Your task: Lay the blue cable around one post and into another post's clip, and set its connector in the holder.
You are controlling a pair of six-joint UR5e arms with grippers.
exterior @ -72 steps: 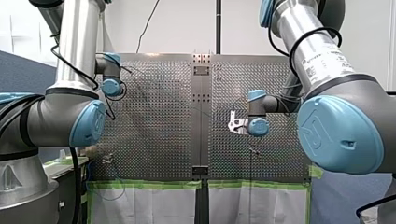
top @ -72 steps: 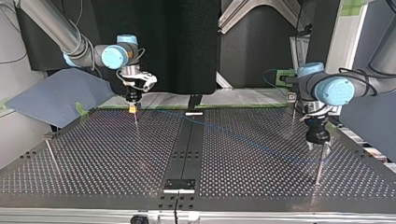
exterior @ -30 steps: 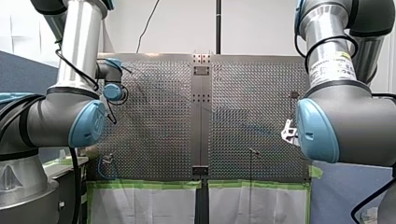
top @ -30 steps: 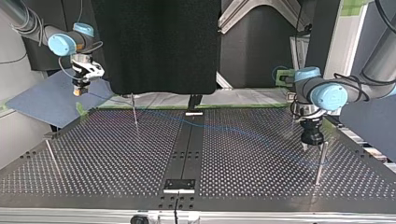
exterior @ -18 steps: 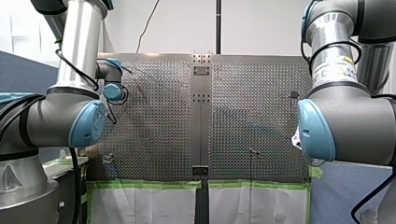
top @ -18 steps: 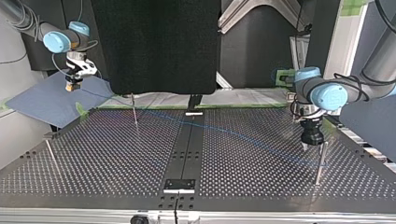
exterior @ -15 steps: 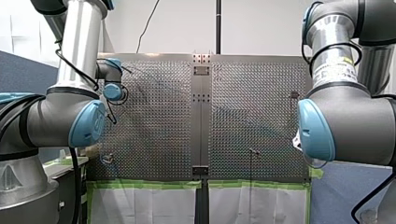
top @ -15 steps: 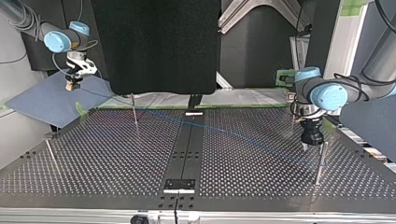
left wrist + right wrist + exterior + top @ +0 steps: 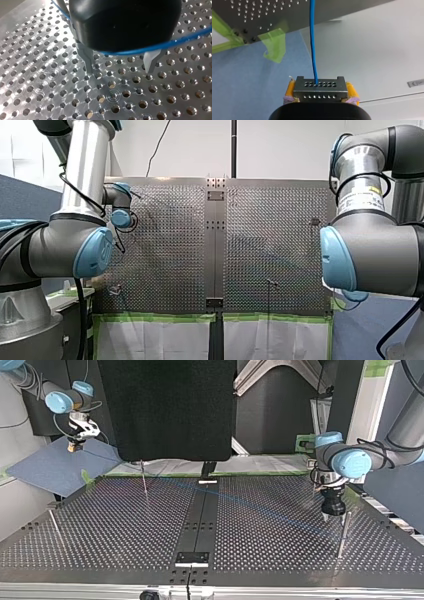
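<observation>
The yellow pads [image 9: 290, 90] of my right gripper [image 9: 320, 91] are clamped on the grey connector [image 9: 319, 86], one on each side. The blue cable [image 9: 312, 45] leaves the connector's holed face and runs straight ahead. Its far end is cut off at the top edge of the view.

The fingers [image 9: 86, 56] of my left gripper [image 9: 119, 70] stand apart, with their tips just above the perforated table [image 9: 37, 75]. The cable crosses the gap up at the finger roots, and it stays in view on either side of the black gripper body.

In the top view my right gripper sits at ten o'clock, off the table's edge and over a blue mat [image 9: 55, 467]. My left gripper is at three o'clock, with a post [image 9: 343, 532] just beside it at its five o'clock. The cable shows only as a faint line between them, so I cannot tell whether it wraps any post.

In the front view my right arm's elbow hides its gripper.
</observation>
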